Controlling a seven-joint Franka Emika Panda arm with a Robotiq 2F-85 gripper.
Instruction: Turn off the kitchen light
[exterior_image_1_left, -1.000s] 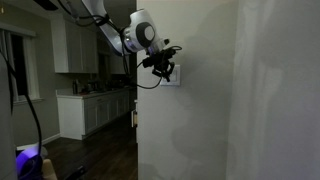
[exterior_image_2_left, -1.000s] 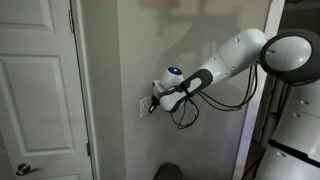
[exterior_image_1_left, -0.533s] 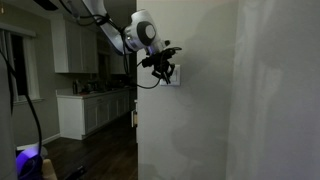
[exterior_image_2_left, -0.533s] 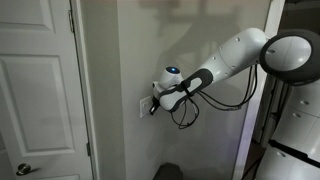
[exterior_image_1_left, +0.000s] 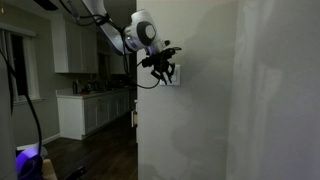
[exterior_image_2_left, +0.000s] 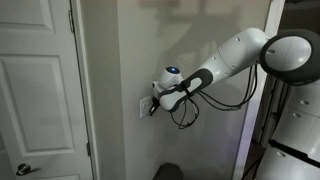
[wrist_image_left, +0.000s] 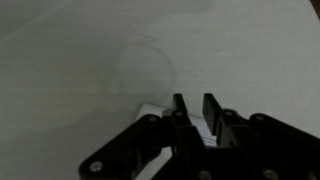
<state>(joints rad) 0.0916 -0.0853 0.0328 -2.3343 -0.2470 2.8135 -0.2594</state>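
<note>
Panel: the arm at the switch plate, the only part of the kitchen light we can see; the lamp itself is out of view. The plate is a small white rectangle on the pale wall. In an exterior view the white door stands well to one side of the plate. In an exterior view the kitchen cabinets lie well beyond the plate, past the wall's edge.

The gripper is right at the plate, at or just off its face. From the side the gripper slants steeply down at the plate, with a cable loop hanging below. In the wrist view the plate shows as a pale patch behind the gripper. The two dark fingers stand close together with what looks like a slim pale gap between them. In this dim picture they are held slightly apart, but we cannot tell whether a rocker or toggle lies between them.

We judge the step in hand to be the press itself. To do it well, we would:
- keep the fingertips close to the plate;
- push on the half of the switch that stands proud;
- move slowly along the wall's normal, so the tips do not skid off onto bare wall;
- stop once the switch gives.
</note>
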